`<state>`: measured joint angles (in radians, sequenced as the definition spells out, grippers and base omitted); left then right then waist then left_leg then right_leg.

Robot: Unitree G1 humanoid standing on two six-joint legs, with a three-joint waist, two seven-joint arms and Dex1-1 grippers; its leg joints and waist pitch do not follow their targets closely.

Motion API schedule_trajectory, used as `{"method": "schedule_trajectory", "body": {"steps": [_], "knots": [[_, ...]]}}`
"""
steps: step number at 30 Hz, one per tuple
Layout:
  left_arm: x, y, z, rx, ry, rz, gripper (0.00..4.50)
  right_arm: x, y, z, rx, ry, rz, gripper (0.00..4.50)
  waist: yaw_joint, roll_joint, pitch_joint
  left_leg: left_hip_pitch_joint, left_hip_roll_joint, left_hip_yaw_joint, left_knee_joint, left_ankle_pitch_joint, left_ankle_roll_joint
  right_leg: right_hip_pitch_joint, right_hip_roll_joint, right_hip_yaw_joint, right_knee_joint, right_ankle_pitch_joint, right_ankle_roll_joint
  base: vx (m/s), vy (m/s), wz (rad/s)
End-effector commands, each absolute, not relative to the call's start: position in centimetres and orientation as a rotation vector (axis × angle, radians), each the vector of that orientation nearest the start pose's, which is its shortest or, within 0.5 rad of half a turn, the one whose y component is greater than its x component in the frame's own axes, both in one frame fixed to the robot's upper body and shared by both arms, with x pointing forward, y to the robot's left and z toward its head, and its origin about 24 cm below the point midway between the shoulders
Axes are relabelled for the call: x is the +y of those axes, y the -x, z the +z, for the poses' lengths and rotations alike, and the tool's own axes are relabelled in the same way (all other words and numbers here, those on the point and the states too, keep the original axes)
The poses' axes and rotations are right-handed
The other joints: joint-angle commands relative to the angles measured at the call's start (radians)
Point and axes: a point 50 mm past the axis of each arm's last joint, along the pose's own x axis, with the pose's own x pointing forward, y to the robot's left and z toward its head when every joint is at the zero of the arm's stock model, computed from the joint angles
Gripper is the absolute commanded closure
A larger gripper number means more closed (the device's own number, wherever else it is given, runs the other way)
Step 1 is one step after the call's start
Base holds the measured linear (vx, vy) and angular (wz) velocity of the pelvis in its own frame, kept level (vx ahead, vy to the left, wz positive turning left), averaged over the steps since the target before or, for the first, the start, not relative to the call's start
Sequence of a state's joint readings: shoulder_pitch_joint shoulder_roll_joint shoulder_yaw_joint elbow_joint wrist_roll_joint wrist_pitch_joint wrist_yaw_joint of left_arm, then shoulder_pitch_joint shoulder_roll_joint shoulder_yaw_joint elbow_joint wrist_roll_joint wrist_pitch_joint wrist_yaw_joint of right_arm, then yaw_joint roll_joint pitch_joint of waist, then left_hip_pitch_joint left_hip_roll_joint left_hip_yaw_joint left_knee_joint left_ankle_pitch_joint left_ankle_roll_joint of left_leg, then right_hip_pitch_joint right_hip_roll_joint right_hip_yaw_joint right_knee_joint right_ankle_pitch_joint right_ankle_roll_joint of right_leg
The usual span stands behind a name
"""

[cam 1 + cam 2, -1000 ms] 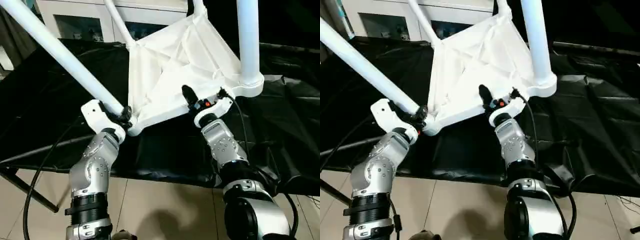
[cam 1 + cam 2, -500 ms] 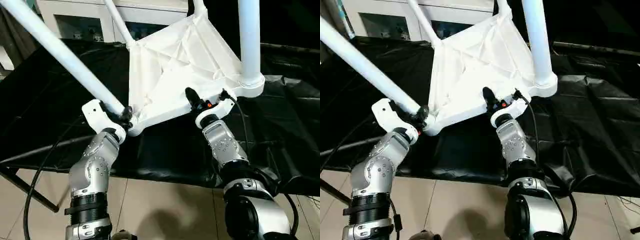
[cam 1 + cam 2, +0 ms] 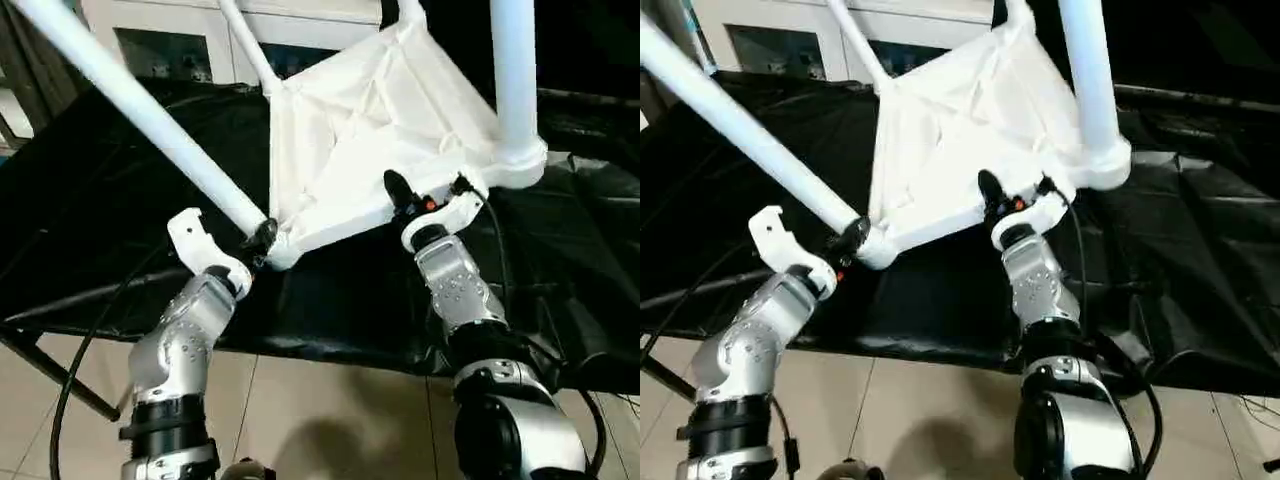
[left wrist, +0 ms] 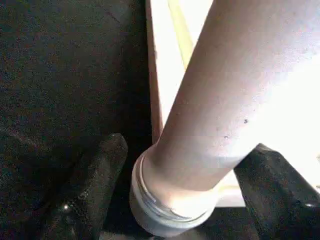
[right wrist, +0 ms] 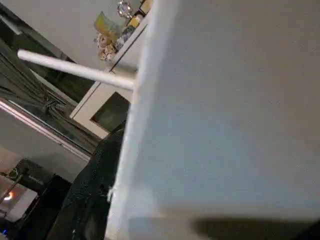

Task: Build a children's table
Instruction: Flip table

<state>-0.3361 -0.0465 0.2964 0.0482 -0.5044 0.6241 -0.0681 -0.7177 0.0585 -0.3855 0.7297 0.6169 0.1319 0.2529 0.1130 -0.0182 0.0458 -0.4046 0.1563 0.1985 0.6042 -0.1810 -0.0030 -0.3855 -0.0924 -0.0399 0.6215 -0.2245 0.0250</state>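
At the lower left of the head view, the left gripper (image 3: 262, 238) is sitting at the base of a leg (image 3: 150, 110), right where it is meeting the corner socket (image 3: 283, 250). In the left wrist view the two black fingers (image 4: 92, 182) are straddling the leg's foot end, one on each side, opening around it. That leg's long axis is running from the socket up and away to the upper left of the frame, so I judge any seating or twisting will have to follow that slanted line.

Just right of centre, the right gripper (image 3: 420, 205) is pressing against the near rim of the table top (image 3: 370, 130); I cannot tell how far open it is. The top is tilting up, ribbed underside showing, over the black cloth (image 3: 560, 260).

Farther back, a second leg (image 3: 515, 75) is standing up from the right corner, a third leg (image 3: 245, 45) is rising at the upper middle, and behind it the white cabinet (image 3: 170, 35) is holding small items behind glass.
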Motion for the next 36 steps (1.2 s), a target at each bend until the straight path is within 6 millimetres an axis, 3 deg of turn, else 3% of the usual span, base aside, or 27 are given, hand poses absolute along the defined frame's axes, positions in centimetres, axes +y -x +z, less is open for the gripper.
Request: {"method": "schedule_trajectory", "body": {"steps": [1, 2, 6, 8, 9, 11, 12, 13, 15, 16, 17, 18, 19, 20, 27, 32, 36], "knots": [[17.7, -29.3, 5.6, 0.315, 0.580, -0.051, 0.64, -18.1, -37.3, 11.3, -0.145, -0.736, 0.060, 2.41, -0.005, 0.002, -0.071, 0.039, 0.070, -0.028, -0.066, -0.036, 0.038, 0.035, -0.053, 0.030, -0.044, 0.139, -0.232, 0.000, 0.000, 0.00], [17.8, -28.9, 5.4, 0.328, 0.556, -0.079, 0.64, -18.4, -37.1, 11.6, -0.160, -0.722, 0.054, 2.41, -0.004, 0.007, -0.071, 0.039, 0.070, -0.028, -0.066, -0.037, 0.036, 0.035, -0.052, 0.030, -0.044, 0.139, -0.229, 0.000, 0.000, 0.00], [17.7, -27.9, 5.2, 0.361, 0.457, -0.180, 0.64, -19.0, -36.5, 12.1, -0.184, -0.685, 0.052, 2.41, 0.005, 0.007, -0.070, 0.047, 0.068, -0.026, -0.065, -0.037, 0.031, 0.030, -0.044, 0.031, -0.048, 0.132, -0.193, 0.000, 0.000, 0.00], [17.7, -27.2, 4.9, 0.392, 0.381, -0.251, 0.64, -19.7, -35.6, 12.5, -0.199, -0.615, 0.048, 2.41, 0.019, 0.015, -0.071, 0.052, 0.068, -0.026, -0.066, -0.038, 0.010, 0.024, -0.041, 0.031, -0.048, 0.116, -0.153, 0.000, 0.000, 0.00], [17.7, -27.2, 4.9, 0.392, 0.381, -0.251, 0.64, -19.7, -35.6, 12.5, -0.199, -0.615, 0.048, 2.41, 0.022, 0.013, -0.070, 0.058, 0.068, -0.024, -0.068, -0.056, -0.008, 0.018, -0.038, 0.032, -0.051, 0.103, -0.143, 0.000, 0.000, 0.00], [17.8, -27.2, 4.9, 0.391, 0.352, -0.261, 0.64, -19.9, -35.4, 12.6, -0.196, -0.595, 0.042, 2.41, 0.017, 0.013, -0.065, 0.047, 0.069, -0.027, -0.078, -0.099, -0.035, 0.024, -0.040, 0.031, -0.053, 0.061, -0.141, 0.000, 0.000, 0.00], [17.8, -27.3, 5.0, 0.384, 0.291, -0.284, 0.64, -20.3, -35.1, 12.7, -0.200, -0.560, 0.034, 2.42, 0.015, 0.017, -0.065, 0.045, 0.068, -0.030, -0.082, -0.117, -0.046, 0.026, -0.042, 0.030, -0.054, 0.041, -0.139, 0.000, 0.000, 0.00], [17.8, -27.3, 5.0, 0.384, 0.291, -0.284, 0.64, -20.3, -35.1, 12.7, -0.200, -0.560, 0.034, 2.43, 0.011, 0.014, -0.065, 0.047, 0.068, -0.030, -0.084, -0.150, -0.060, 0.024, -0.043, 0.031, -0.059, 0.004, -0.127, 0.000, 0.000, 0.00], [17.7, -27.5, 5.5, 0.349, 0.203, -0.320, 0.64, -20.6, -34.8, 12.9, -0.201, -0.530, 0.027, 2.44, 0.005, 0.012, -0.063, 0.044, 0.067, -0.031, -0.088, -0.185, -0.070, 0.025, -0.046, 0.034, -0.067, -0.041, -0.111, 0.000, 0.000, 0.00], [17.0, -27.8, 6.9, 0.252, 0.079, -0.406, 0.64, -21.1, -34.2, 13.4, -0.191, -0.443, 0.029, 2.44, -0.003, 0.014, -0.061, 0.040, 0.064, -0.034, -0.091, -0.194, -0.072, 0.027, -0.045, 0.035, -0.072, -0.054, -0.106, 0.000, 0.000, 0.00], [17.0, -27.8, 6.9, 0.252, 0.079, -0.406, 0.64, -21.1, -34.2, 13.4, -0.191, -0.443, 0.029, 2.44, 0.000, 0.013, -0.062, 0.042, 0.065, -0.034, -0.089, -0.188, -0.068, 0.028, -0.046, 0.035, -0.074, -0.052, -0.097, 0.000, 0.000, 0.00], [16.5, -28.0, 7.9, 0.189, 0.042, -0.455, 0.64, -21.3, -34.0, 13.6, -0.178, -0.384, 0.032, 2.44, -0.009, 0.011, -0.064, 0.038, 0.064, -0.033, -0.088, -0.166, -0.065, 0.030, -0.046, 0.034, -0.065, -0.021, -0.104, 0.000, 0.000, 0.00], [15.9, -28.0, 8.8, 0.136, 0.007, -0.508, 0.64, -21.5, -33.9, 13.7, -0.169, -0.342, 0.032, 2.44, -0.007, 0.019, -0.064, 0.039, 0.064, -0.033, -0.085, -0.153, -0.061, 0.029, -0.047, 0.035, -0.068, -0.020, -0.102, 0.000, 0.000, 0.00], [14.8, -28.0, 10.8, 0.024, -0.032, -0.603, 0.64, -21.9, -33.6, 14.1, -0.166, -0.276, 0.018, 2.44, -0.010, 0.014, -0.063, 0.038, 0.064, -0.032, -0.084, -0.144, -0.059, 0.029, -0.046, 0.034, -0.068, -0.016, -0.108, 0.000, 0.000, 0.00], [11.8, -27.3, 15.2, -0.169, -0.076, -0.846, 0.64, -22.3, -33.8, 15.2, -0.164, -0.155, -0.021, 2.47, -0.017, 0.018, -0.064, 0.039, 0.063, -0.027, -0.080, -0.131, -0.053, 0.026, -0.044, 0.034, -0.061, -0.014, -0.154, 0.000, 0.000, 0.00], [11.1, -27.5, 16.0, -0.202, -0.156, -0.865, 0.64, -21.4, -34.1, 15.5, -0.154, -0.109, -0.017, 2.48, -0.030, 0.014, -0.062, 0.035, 0.059, -0.025, -0.076, -0.143, -0.041, 0.032, -0.044, 0.037, -0.062, -0.028, -0.165, 0.000, 0.000, 0.00], [11.1, -27.6, 16.1, -0.209, -0.191, -0.863, 0.64, -20.9, -34.2, 15.6, -0.152, -0.082, 0.015, 2.51, -0.030, 0.015, -0.064, 0.038, 0.061, -0.025, -0.075, -0.134, -0.040, 0.030, -0.042, 0.036, -0.062, -0.021, -0.164, 0.000, 0.000, 0.00]]}}
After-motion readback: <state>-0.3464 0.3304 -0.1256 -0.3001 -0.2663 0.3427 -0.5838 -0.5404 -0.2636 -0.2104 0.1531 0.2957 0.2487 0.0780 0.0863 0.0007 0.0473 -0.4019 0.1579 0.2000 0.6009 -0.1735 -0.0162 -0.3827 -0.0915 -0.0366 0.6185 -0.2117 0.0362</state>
